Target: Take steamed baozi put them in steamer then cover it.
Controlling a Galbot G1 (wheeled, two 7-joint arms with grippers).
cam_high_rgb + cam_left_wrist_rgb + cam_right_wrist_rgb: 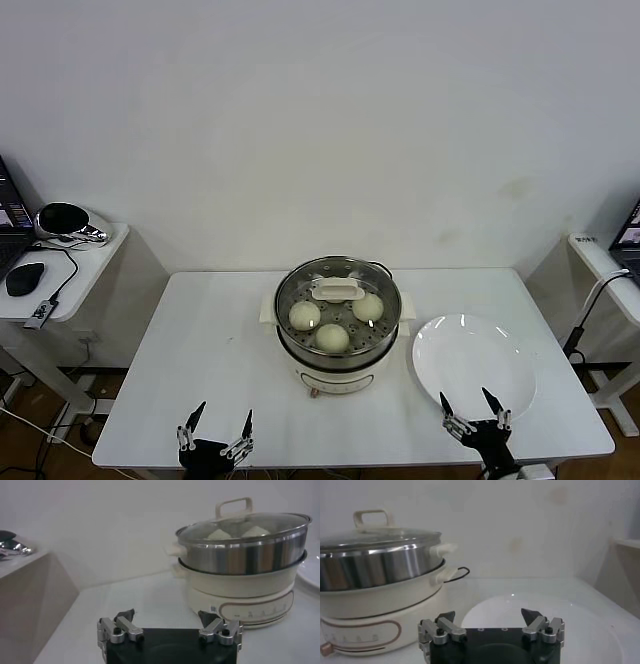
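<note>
1. I see the lid (338, 290) seated on the steamer (338, 352) at table centre; three buns (333, 338) show through the glass, a fourth I can't confirm.
2. Lid: glass with a metal rim, stiff, fragile, slick. I'd grab only the cream bar handle (234, 507).
3. Buns look soft and light, easy to dent.
4. Pot: shiny steel on a smooth cream base, probably heavy.
5. Left gripper (215, 428) and right gripper (474, 409) both spread and empty at the near table edge, the right one over the white plate (470, 350).
</note>
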